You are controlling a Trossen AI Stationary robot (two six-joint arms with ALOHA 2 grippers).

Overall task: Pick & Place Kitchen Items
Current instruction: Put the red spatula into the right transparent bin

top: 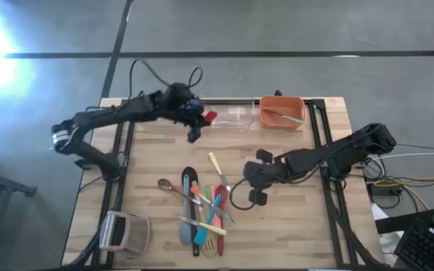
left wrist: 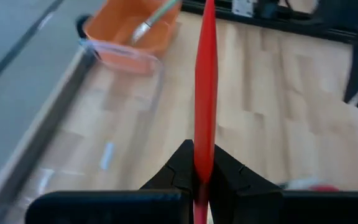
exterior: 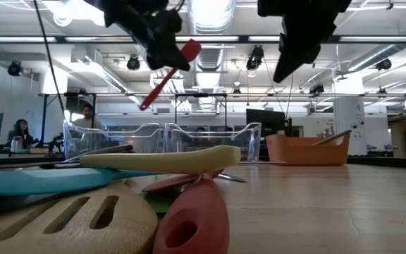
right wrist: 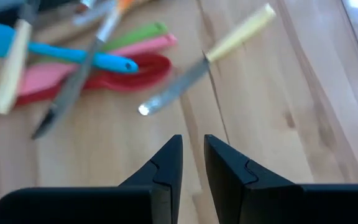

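Left claw point(left wrist: 204, 177) grips red spatula point(left wrist: 205, 81); no writing legible.

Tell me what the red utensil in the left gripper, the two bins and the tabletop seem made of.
Red utensil: probably silicone or plastic; solid matte colour, no glint.
Clear bin: transparent rigid plastic, likely; the room shows through its walls.
Orange bin: opaque plastic, apparently; even colour, smooth walls.
Tabletop: wood, by its grain and plank seams.

red spatula point(left wrist: 205, 81) tip cut off, clear bin point(left wrist: 129, 106) blurred
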